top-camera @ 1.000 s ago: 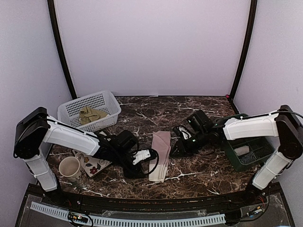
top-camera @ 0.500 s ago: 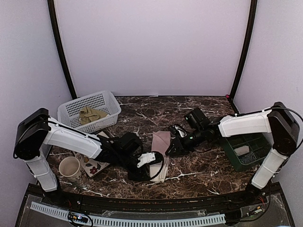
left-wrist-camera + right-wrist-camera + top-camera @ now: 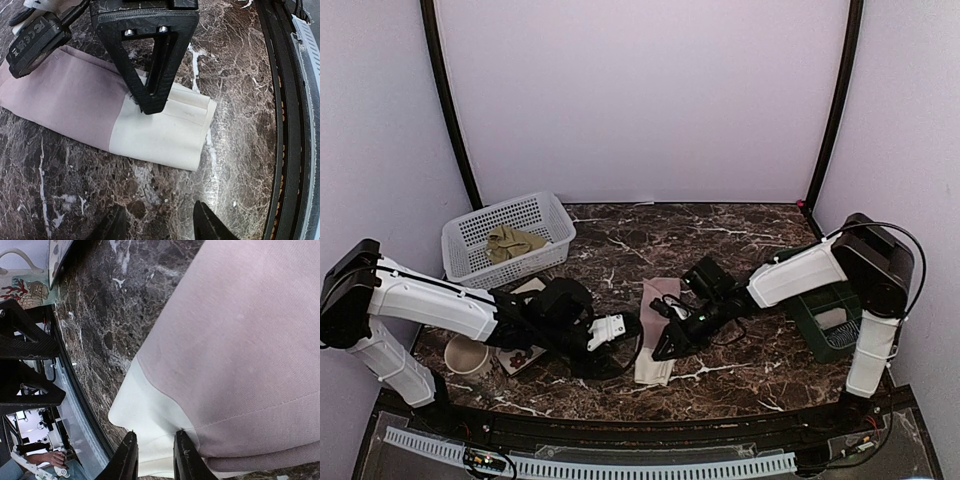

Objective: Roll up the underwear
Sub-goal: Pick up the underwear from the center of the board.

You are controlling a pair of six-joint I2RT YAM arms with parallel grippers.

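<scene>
Shows a dark marbled desk (image 3: 740,240) from above. At its centre, the dusty pink underwear (image 3: 658,330), folded into a long strip with the cream waistband toward the near edge.

Changed within the last second: right end effector (image 3: 154,459) swung away from the green basket (image 3: 817,330) and down onto the waistband end. Left end effector (image 3: 162,227) raised slightly, now just beside the strip.

Right jaws narrowly apart, tips on the cream band; cannot tell whether a layer is pinched. Left jaws about half open, empty.

Probably the start of a roll from the waistband end, with nothing rolled yet. Olive-khaki underwear (image 3: 512,242) crumpled in the white basket (image 3: 470,232) at far left, also unrolled.

Hardly any readable writing anywhere. Only CE and FCC marks on a black housing (image 3: 35,42), and a wordless coral-and-shell print (image 3: 25,292) near the mug (image 3: 467,353).
</scene>
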